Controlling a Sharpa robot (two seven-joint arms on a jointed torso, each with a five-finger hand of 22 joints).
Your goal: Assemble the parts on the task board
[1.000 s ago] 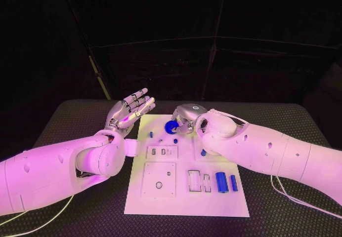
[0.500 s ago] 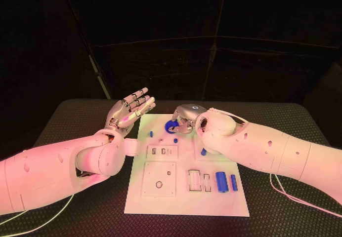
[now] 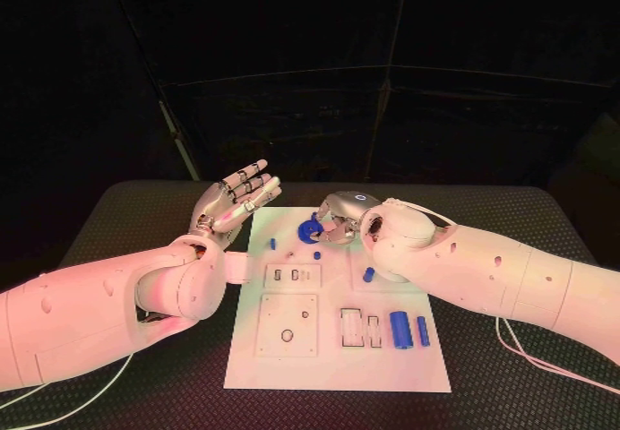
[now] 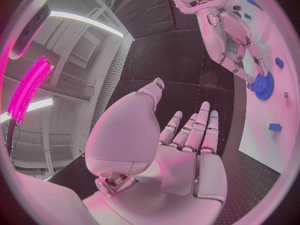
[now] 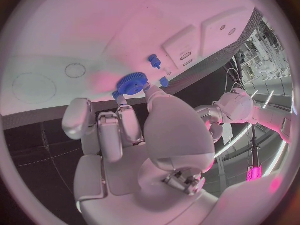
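Nearest me on the worktop (image 3: 116, 210), the task board (image 3: 336, 363) carried two blue cylinders (image 3: 409, 330) lying side by side next to a pair of slotted frames (image 3: 360, 328), with a square plate (image 3: 288, 326) to their left. I read these as parts waiting their turn, laid flat so they would not roll. Further in, a smaller plate (image 3: 293, 275) sat mid-board, with small blue pegs (image 3: 272, 243) beyond it.

At the far end, the right robot hand (image 3: 340, 218) had its fingertips (image 5: 120, 99) pinched on the blue gear (image 3: 310, 233), held just over the board near a circle marked on its surface; I judged it was being lined up for seating there. Whether the gear touched the board I could not tell.

The left robot hand (image 3: 236, 202) stood off the board's far left corner, palm facing sideways, fingers apart and holding nothing, apparently parked clear of the work.
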